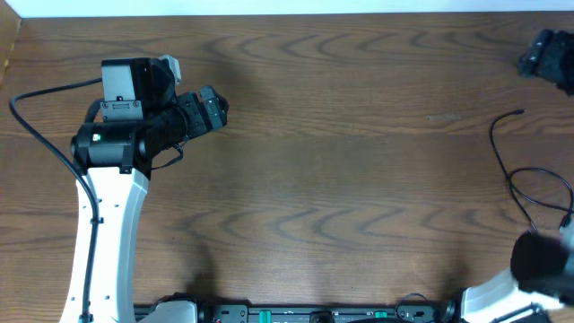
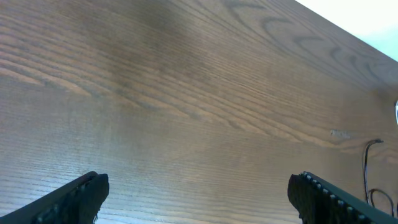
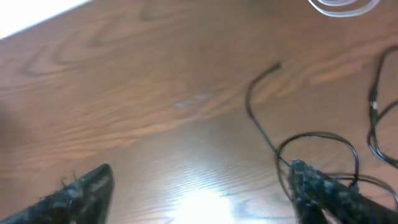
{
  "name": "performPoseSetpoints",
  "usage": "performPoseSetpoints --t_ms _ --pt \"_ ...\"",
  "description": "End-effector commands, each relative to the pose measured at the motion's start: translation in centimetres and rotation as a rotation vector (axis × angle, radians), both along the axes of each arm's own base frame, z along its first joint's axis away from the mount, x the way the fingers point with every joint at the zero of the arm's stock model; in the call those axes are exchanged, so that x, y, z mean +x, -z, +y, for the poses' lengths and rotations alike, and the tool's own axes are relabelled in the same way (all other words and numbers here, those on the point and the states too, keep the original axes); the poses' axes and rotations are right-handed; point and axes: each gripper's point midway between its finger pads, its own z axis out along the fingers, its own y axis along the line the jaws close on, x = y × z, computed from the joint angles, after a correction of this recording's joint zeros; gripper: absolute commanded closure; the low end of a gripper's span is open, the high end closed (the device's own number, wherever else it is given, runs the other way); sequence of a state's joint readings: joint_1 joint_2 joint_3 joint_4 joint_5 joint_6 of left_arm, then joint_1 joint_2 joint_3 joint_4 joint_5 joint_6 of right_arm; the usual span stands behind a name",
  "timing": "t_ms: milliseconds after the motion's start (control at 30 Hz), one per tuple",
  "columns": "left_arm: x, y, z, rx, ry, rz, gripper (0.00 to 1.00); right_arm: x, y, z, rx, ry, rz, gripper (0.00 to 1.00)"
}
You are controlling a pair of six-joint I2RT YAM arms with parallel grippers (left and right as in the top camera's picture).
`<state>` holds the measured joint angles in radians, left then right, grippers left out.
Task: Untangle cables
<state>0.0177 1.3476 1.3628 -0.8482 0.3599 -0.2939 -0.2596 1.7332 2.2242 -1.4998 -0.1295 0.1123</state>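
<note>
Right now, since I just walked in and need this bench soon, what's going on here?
Two robot arms are untangling cables, but neither holds anything at this moment. The left gripper is open over bare wood on the table, far from the cords. The right gripper is open too, at the right side, with a thin black cable looping beside one of its fingers. A white cable lies beyond it, and the two appear not to touch.

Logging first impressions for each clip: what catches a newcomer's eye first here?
A thin black cable loops at the table's right edge, near the right arm. The left arm sits far left, its fingers spread wide over the wood. A white cable coil peeks at the right wrist view's top edge.
</note>
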Motion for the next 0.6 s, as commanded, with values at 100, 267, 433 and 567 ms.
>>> performPoseSetpoints --t_ms 100,267,433,567 --pt "-0.1 0.9 0.3 0.009 -0.008 0.023 0.03 -7.8 -5.5 7.1 0.129 -0.074 -0.087 0.01" --pt "-0.1 0.9 0.3 0.009 -0.008 0.023 0.03 -11.7 -7.7 9.0 0.16 -0.105 -0.148 0.01" --pt "-0.1 0.9 0.3 0.009 -0.008 0.023 0.02 -14.1 -9.3 9.1 0.113 -0.133 -0.222 0.01" --pt "-0.1 0.9 0.3 0.009 -0.008 0.023 0.02 -15.8 -9.6 10.1 0.076 -0.25 -0.258 0.01"
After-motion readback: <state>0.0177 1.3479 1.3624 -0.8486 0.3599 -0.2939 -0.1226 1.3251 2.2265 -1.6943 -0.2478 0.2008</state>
